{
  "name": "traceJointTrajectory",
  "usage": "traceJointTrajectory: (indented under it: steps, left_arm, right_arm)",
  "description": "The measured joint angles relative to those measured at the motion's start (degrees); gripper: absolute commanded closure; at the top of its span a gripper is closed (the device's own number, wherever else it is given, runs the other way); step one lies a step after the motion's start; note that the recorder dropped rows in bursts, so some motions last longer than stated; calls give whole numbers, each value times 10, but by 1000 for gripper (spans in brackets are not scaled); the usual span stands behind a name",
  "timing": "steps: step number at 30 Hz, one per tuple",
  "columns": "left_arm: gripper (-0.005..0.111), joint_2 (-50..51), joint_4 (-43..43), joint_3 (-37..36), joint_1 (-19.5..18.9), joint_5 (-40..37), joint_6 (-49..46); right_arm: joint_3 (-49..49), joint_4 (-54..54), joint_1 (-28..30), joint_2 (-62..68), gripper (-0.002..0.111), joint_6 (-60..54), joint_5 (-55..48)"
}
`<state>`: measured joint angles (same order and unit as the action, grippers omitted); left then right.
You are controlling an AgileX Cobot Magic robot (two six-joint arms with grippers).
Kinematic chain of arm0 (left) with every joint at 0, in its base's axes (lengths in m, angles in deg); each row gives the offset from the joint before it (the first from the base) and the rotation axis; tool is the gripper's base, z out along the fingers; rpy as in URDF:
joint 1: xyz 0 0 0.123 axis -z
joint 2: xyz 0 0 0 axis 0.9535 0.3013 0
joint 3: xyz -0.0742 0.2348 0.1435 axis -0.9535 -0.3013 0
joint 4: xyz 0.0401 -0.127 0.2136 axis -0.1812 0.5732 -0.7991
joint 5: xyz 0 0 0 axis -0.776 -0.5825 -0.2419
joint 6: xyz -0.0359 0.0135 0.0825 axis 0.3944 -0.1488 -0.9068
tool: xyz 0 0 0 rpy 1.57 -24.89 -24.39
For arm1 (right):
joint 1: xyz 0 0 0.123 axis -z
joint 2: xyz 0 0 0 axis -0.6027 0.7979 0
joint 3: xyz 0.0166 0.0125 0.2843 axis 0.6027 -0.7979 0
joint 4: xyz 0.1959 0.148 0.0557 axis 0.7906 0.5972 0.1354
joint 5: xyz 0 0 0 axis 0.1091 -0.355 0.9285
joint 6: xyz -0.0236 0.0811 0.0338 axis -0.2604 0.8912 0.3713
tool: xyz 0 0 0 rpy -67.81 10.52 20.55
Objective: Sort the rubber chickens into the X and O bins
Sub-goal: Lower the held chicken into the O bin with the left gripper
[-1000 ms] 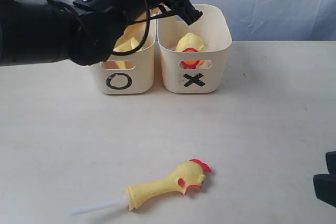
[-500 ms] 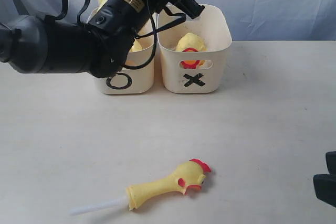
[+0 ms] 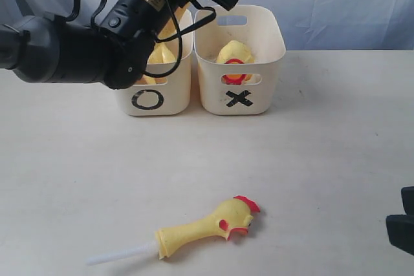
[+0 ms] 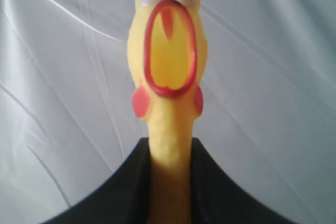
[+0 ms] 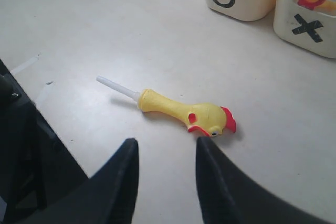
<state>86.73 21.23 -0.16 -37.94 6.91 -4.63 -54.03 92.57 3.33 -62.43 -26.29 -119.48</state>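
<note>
**Left arm lifts clear of the O bin, chicken in its grip**

Over the last second the left arm has swung up and back, uncovering the front of the O bin (image 3: 152, 100); nothing else has shifted. The left gripper (image 4: 169, 156) is clamped round the neck of a long chicken (image 4: 169, 51), held high over that bin. The right gripper (image 5: 165, 150) hovers above the table (image 3: 310, 159) with jaws apart and empty, near the head-and-neck piece (image 3: 207, 226).

These toys look light, hollow and soft, so a firm pinch should squash them. The neck is probably the surest hold. On the table piece, I would take the yellow neck, since the thin white stick would likely roll.

The count:
- Two bins.
- One chicken held.
- One round body (image 3: 234, 56) in the X bin (image 3: 272, 75).
- One head piece on the table.
- The yellow inside the O bin may be a fourth; I cannot tell.
</note>
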Motion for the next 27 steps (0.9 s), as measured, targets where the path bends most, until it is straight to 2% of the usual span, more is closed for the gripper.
traceJointTrajectory:
  steps: [9, 21, 27]
  left_arm:
    - [107, -4, -4, 2, 0, -88, 1]
    - [107, -35, -34, 2, 0, -98, -3]
    - [107, -35, -63, 2, 0, -71, -6]
  right_arm:
    - [0, 0, 0, 0, 73, 0, 0]
    - [0, 0, 0, 0, 73, 0, 0]
    - [0, 0, 0, 0, 73, 0, 0]
